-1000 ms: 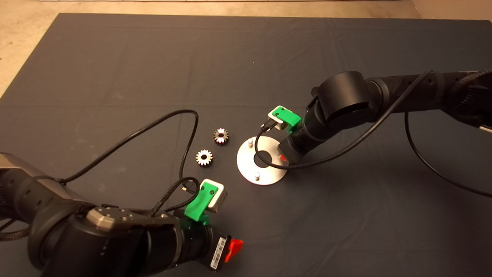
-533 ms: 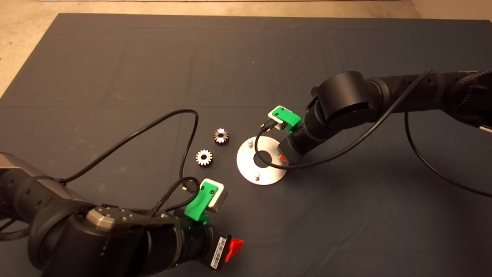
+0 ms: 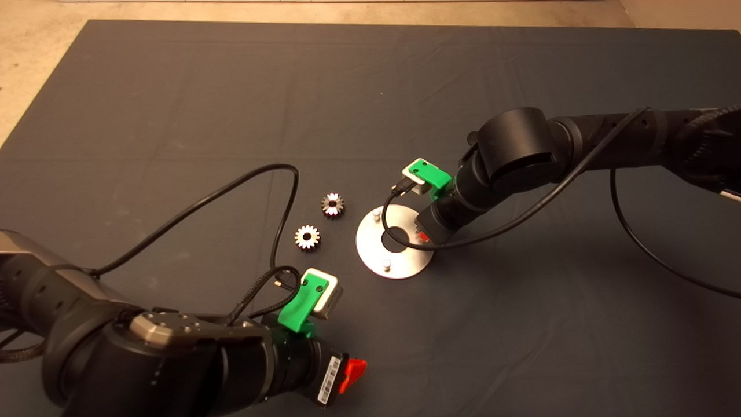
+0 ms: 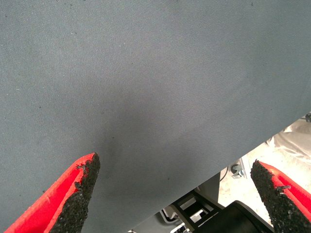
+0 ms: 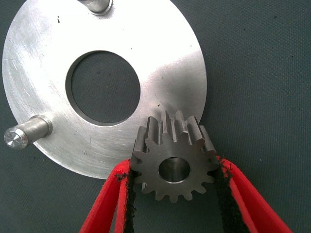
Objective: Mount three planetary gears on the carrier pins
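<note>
One planetary gear is clamped between the black pads of the right gripper and held over the rim of the carrier disc, at the disc's right side in the head view. Two carrier pins are seen bare; the third is hidden by the arm. Two further gears lie flat on the mat, just left of the disc. The left gripper is parked at lower left, fingers spread wide, nothing held.

no readable text anywhere, white barcode sticker on left wrist (characters too small)
</note>
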